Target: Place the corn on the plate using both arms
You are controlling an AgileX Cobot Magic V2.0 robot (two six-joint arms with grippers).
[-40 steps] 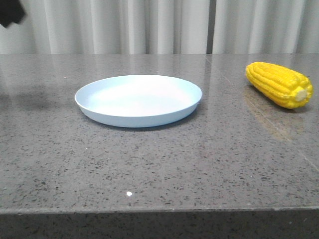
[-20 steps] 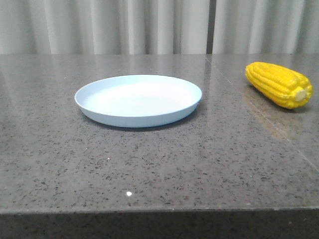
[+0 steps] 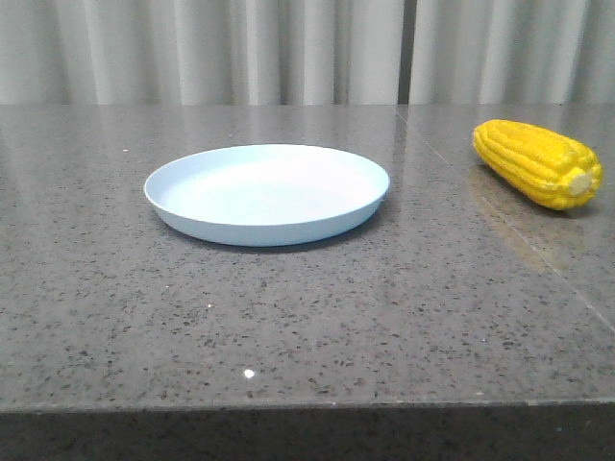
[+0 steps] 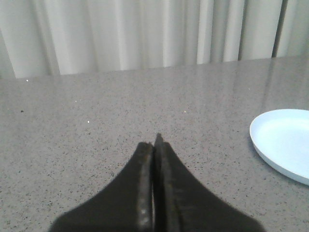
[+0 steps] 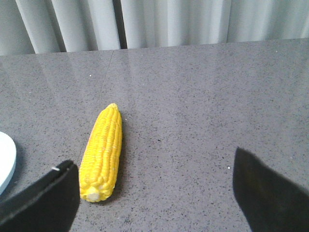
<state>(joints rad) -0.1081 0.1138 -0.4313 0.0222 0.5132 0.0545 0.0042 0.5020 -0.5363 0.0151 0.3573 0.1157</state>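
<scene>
Corn point(image 3: 536, 161) lies on the grey table point(image 3: 317, 317) at about three o'clock from the plate point(image 3: 267, 193), well apart from it, with its pale stub end turned toward the near right. The plate is bare, so nothing of the placing is done yet.

Very little has changed over the last second. A dark shape that showed at the top left corner of the front view a second ago, which I take to be part of my left arm, was gone half a second ago and is gone now. The soft shadow it threw at nine o'clock from the plate has gone too. Corn and plate have not shifted at all.

My left gripper point(image 4: 154, 145) has its fingers pressed together with no gap and nothing between them, over bare table, with the plate's rim point(image 4: 270, 145) off to one side. My right gripper point(image 5: 154, 193) is spread wide and holds nothing; the corn point(image 5: 102, 152) lies on the table well beyond and below the fingers point(image 5: 46, 200).

I judge that the right arm is standing still while the left one moves, clear of the corn and plate.
</scene>
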